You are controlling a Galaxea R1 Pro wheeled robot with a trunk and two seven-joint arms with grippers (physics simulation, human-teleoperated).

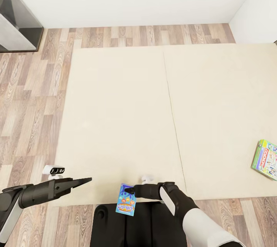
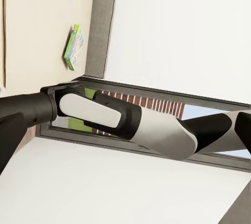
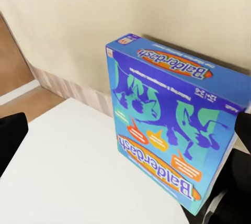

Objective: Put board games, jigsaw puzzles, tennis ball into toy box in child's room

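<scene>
Blue board game sits by the open right gripper at the bed's near edge. A green-edged board game lies on the mattress, far right. Whether the left gripper is parted cannot be told.

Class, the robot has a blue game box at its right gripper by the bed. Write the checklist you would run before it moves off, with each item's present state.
1. Blue board game gripped by right gripper: not ok, the fingers stand open in the right wrist view.
2. Box lifted off the bed: not ok, it rests at the bed's near edge.
3. Left gripper free: cannot tell whether open; nothing in it.
4. Second board game collected: not ok, lying on the bed.
5. Toy box located: cannot tell.
</scene>
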